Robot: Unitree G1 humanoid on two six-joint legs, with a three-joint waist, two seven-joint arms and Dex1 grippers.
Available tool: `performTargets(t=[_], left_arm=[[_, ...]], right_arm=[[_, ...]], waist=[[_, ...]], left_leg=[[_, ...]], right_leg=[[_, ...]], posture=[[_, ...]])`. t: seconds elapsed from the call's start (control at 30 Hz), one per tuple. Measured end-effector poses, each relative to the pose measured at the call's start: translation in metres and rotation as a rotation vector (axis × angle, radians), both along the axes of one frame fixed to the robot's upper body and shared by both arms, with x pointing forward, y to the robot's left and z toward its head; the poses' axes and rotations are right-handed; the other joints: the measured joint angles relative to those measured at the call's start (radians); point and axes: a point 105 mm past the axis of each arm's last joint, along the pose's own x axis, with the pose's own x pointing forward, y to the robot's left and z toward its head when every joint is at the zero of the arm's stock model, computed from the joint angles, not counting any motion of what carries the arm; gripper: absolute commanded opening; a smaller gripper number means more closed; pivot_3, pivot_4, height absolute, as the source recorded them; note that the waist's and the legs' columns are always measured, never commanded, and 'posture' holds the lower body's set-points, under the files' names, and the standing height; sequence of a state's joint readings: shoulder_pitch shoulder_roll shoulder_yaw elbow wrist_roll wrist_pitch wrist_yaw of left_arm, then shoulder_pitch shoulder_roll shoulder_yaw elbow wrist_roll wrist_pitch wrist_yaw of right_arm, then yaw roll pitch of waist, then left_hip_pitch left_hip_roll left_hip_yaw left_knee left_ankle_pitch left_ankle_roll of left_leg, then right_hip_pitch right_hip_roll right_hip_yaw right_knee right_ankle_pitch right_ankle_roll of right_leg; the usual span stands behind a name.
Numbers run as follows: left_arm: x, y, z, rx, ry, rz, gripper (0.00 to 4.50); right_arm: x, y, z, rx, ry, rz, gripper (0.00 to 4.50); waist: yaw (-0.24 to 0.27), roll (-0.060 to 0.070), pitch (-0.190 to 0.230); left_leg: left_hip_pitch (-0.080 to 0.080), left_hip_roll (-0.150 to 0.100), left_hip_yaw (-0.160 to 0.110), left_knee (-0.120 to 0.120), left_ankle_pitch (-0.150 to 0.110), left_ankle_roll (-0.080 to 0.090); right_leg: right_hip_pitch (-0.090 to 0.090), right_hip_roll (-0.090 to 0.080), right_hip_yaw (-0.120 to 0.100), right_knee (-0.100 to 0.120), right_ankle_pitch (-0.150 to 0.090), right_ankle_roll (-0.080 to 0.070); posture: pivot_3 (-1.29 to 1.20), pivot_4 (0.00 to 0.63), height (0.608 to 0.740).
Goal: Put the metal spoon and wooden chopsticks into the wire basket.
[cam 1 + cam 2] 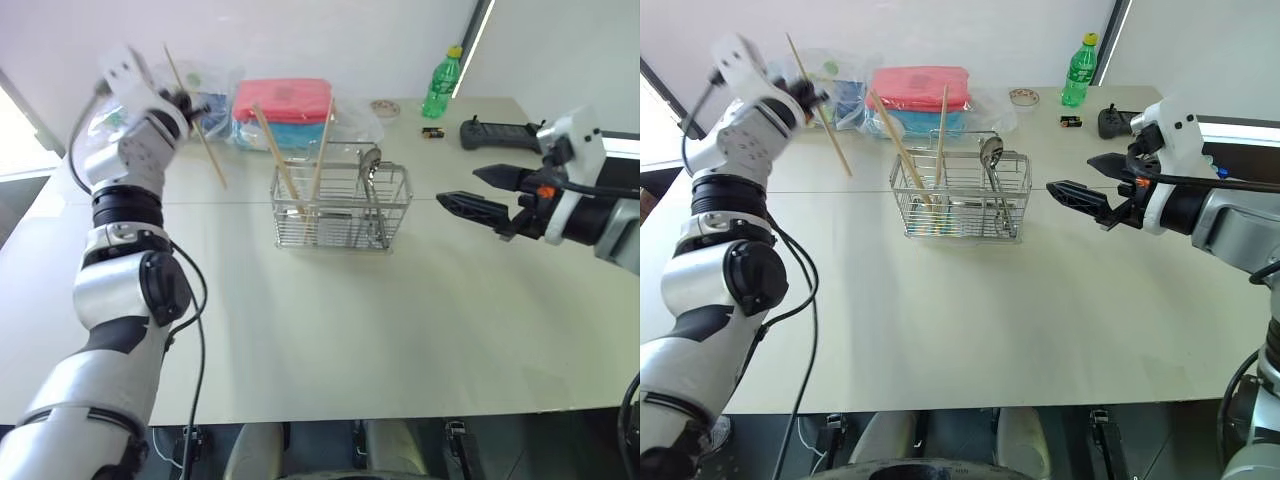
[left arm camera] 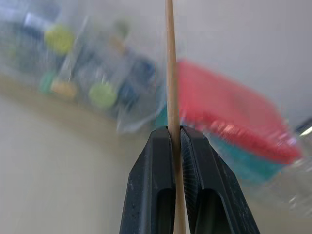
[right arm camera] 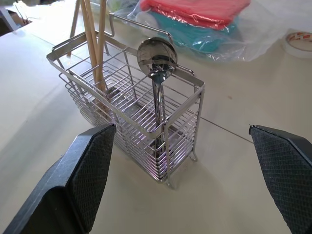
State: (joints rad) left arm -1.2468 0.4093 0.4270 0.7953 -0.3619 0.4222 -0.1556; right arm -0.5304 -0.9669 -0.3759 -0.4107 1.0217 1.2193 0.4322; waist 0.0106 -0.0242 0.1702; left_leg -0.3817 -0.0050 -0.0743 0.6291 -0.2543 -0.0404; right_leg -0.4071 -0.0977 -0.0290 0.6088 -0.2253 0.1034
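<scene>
From the head cameras, the robot's left pincer (image 1: 183, 100) is up high, off to the left of the shiny silver wire basket (image 1: 341, 208), and it is clenched on one long, thin, pale wooden chopstick (image 1: 196, 120). The stick slants down toward the pale table (image 1: 400, 320) but its tip hangs in the air. Two more wooden chopsticks (image 1: 283, 160) already stand in the left part of the basket, leaning apart. The slim shiny metal spoon (image 1: 991, 170) stands in the right part, bowl up. The right pincer (image 1: 1080, 185) hangs released and wide, to the right of the basket, holding nothing.

In the left wrist view, the two black fingers (image 2: 151, 195) squeeze the stick from both sides. The stick runs straight up past them. The bags behind look smeared, so I can't be sure what is in them.

In the right wrist view, the basket sits between the two wide black fingers (image 3: 92, 161), well apart from both. The spoon's handle goes down into the near, right-end compartment.

I think the stick is very light, stiff and smooth. It is thin, so it could twist or slide in the grip. Holding it near the middle, as now, looks best for keeping it steady. The basket looks light too, so a bump could push it along.
</scene>
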Motion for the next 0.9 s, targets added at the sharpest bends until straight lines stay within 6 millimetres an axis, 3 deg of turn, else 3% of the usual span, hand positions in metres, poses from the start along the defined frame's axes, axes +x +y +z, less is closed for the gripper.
performTargets(t=[0.13,0.27,0.33,0.47,0.67,0.87,0.9], left_arm=[[-0.036,-0.026,0.075,0.08,-0.325,-0.158,0.09],[-0.063,-0.067,0.103,0.169,-0.462,-0.309,0.09],[-0.074,-0.095,0.098,0.21,-0.486,-0.41,0.09],[-0.087,-0.14,0.065,0.277,-0.461,-0.59,0.09],[-0.096,-0.153,0.054,0.3,-0.466,-0.624,0.09],[-0.085,-0.155,0.014,0.263,-0.36,-0.604,0.09],[-0.085,-0.158,0.01,0.26,-0.35,-0.609,0.43]], right_arm=[[0.0,0.0,-0.001,-0.001,0.008,0.011,4.5],[0.0,0.001,-0.001,-0.003,0.008,0.013,4.5],[0.0,0.002,0.001,-0.003,0.001,0.011,4.5],[0.0,0.001,0.0,-0.002,0.008,0.003,4.5],[0.0,-0.002,0.002,0.01,0.006,-0.017,4.5],[-0.002,-0.003,0.004,0.022,0.006,-0.031,4.5],[-0.002,-0.003,0.004,0.025,0.007,-0.032,4.5]], waist=[[0.002,0.0,0.0],[0.003,0.0,0.0],[0.003,0.002,-0.001],[-0.003,0.002,-0.001],[-0.004,0.003,-0.001],[0.003,0.002,-0.001],[0.004,0.002,-0.001]], left_leg=[[-0.002,0.0,0.0,0.001,0.0,0.0],[-0.002,0.0,0.0,0.002,0.0,0.0],[-0.001,0.0,0.0,0.002,0.0,0.0],[-0.001,0.0,0.0,0.002,0.0,0.001],[-0.001,0.0,0.0,0.002,0.0,0.002],[-0.002,0.0,-0.001,0.003,0.0,0.002],[-0.003,0.0,-0.001,0.003,0.0,0.002]], right_leg=[[0.0,0.0,0.0,-0.002,0.0,0.0],[0.002,0.0,0.0,-0.004,0.0,0.0],[0.004,0.0,0.0,-0.005,0.0,0.0],[0.003,0.001,0.0,-0.006,0.001,-0.001],[0.002,0.001,0.0,-0.006,0.001,-0.001],[0.003,0.001,0.0,-0.007,0.001,-0.002],[0.003,0.001,0.0,-0.008,0.001,-0.002]], posture=[[0.0,0.15,0.708],[0.0,0.15,0.708],[0.0,0.15,0.708],[0.0,0.15,0.708],[0.0,0.15,0.708],[0.0,0.15,0.708],[0.0,0.15,0.708]])
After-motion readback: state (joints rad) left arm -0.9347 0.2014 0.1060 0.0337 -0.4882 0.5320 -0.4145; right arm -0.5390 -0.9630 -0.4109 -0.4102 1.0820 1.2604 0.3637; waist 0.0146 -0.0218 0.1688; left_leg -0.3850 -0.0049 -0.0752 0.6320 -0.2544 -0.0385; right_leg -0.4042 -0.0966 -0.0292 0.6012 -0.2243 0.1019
